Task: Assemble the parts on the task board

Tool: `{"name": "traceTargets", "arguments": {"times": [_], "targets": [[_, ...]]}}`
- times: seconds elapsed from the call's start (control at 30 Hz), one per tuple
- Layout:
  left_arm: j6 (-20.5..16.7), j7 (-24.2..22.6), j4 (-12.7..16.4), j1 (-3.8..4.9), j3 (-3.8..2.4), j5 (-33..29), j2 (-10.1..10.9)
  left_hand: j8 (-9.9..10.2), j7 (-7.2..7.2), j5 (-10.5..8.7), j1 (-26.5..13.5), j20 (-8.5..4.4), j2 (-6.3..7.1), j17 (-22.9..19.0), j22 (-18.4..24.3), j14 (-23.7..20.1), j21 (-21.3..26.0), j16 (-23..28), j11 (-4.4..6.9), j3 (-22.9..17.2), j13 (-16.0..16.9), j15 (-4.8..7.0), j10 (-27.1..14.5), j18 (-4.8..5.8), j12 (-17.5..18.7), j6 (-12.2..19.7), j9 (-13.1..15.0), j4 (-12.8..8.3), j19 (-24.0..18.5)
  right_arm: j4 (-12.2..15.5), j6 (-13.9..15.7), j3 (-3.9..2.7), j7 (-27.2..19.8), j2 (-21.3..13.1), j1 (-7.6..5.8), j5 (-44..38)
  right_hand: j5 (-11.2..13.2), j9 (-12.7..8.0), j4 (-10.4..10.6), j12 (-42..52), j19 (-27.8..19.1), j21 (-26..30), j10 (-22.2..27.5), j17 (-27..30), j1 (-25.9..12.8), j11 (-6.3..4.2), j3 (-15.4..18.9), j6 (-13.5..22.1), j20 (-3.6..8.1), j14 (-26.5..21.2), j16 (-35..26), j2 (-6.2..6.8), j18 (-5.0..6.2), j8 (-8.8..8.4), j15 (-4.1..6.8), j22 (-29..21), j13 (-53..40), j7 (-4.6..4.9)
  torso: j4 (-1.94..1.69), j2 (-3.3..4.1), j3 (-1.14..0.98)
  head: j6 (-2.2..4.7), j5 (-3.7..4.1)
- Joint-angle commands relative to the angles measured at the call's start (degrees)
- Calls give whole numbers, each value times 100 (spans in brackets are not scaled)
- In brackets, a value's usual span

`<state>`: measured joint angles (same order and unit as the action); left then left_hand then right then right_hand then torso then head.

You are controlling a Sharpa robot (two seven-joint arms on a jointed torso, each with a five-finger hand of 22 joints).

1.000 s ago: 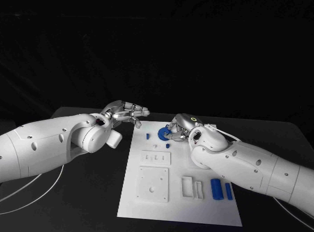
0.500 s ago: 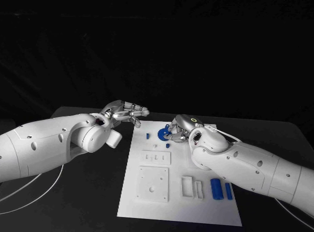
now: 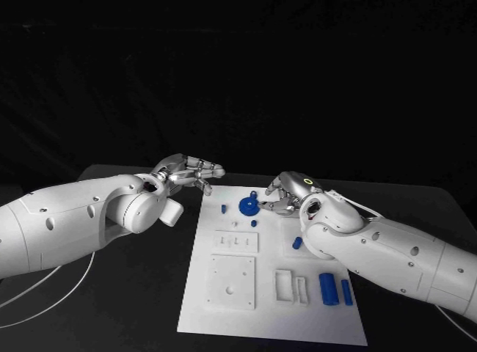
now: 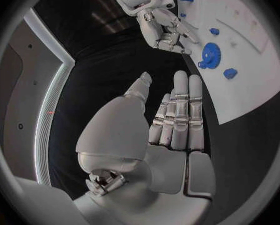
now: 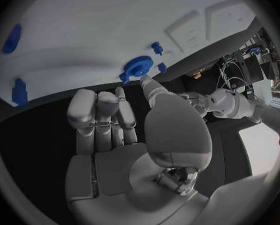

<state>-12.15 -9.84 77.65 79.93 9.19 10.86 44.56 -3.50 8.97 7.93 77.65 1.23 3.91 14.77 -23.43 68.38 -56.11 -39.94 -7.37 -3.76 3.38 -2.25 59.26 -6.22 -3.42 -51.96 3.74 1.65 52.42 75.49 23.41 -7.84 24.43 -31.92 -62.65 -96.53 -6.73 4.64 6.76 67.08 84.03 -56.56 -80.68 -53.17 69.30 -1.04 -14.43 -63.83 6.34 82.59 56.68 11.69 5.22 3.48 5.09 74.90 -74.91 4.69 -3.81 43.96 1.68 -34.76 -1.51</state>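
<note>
We see the right hand [image 3: 284, 195] with fingers loosely apart, empty, beside the round blue plastic gear [image 3: 249, 204] at the white task board's [image 3: 270, 323] twelve o'clock end. Left hand [image 3: 188, 171] spread, empty. Risk: fingertips nudging the gear off-seat.

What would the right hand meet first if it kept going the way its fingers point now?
Most likely the blue gear on the task board. In the right wrist view the right hand points its fingers toward that gear, with nothing between them. Depth is unclear, so the bare board beside it is possible.
</note>
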Motion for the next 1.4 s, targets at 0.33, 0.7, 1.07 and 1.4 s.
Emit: {"name": "traceTargets", "arguments": {"times": [0.33, 0.7, 1.07, 1.4], "targets": [[-50, -364, 26, 13, 0, -37, 51, -23, 31, 49, 24, 4, -103, -5, 27, 8, -19, -2, 34, 100, 9, 6, 204, -52, -14, -204, 3, -171, 17, 173, -729, -383, -2220, -873, -9, 1513, -1044, -82, -746, -44, 340, 37, 78, 11, 423, 98, 253, 208, -68, -3, -6, -237, -86, 10, -68, 488, -199, 94, 139, -62, -57, 54, 38], [6, -365, 0, 2, 11, -43, 71, -22, 30, 57, 21, 1, -115, -1, 29, 11, -22, -1, 30, 121, 8, 6, 175, -50, -12, -196, 2, -213, 22, -371, -1471, -523, -2745, -1265, -9, 2222, -2080, -97, -1780, -92, 334, 104, 196, -75, 346, 89, 421, 742, -81, -34, 1, -408, -53, 13, -75, 634, -172, 163, 217, -80, -142, 49, -30], [8, -339, -51, -14, 13, -21, 36, -23, 28, 53, 16, 4, -112, -2, 31, 4, -21, 8, 30, 130, 8, 4, 172, -49, -13, -195, 3, -225, 13, -895, -1559, -535, -2811, -1233, -7, 2042, -2119, -97, -1964, -86, 354, 141, 183, -135, 358, 35, 321, 811, -40, -19, 6, -450, -77, 11, -34, 668, -179, 122, 204, -73, -162, 5, -38], [9, -334, -72, -31, 13, -13, 28, -22, 25, 54, 18, 5, -111, -3, 32, 2, -21, 14, 29, 128, 8, 3, 167, -47, -13, -194, 2, -230, 5, -1257, -1575, -535, -2907, -1033, 57, 2076, -2106, -97, -2004, -73, 357, 128, 178, -158, 349, 57, 264, 795, -48, -17, 15, -458, -75, 11, -45, 673, -188, 140, 188, -58, -178, -2, -30]]}}
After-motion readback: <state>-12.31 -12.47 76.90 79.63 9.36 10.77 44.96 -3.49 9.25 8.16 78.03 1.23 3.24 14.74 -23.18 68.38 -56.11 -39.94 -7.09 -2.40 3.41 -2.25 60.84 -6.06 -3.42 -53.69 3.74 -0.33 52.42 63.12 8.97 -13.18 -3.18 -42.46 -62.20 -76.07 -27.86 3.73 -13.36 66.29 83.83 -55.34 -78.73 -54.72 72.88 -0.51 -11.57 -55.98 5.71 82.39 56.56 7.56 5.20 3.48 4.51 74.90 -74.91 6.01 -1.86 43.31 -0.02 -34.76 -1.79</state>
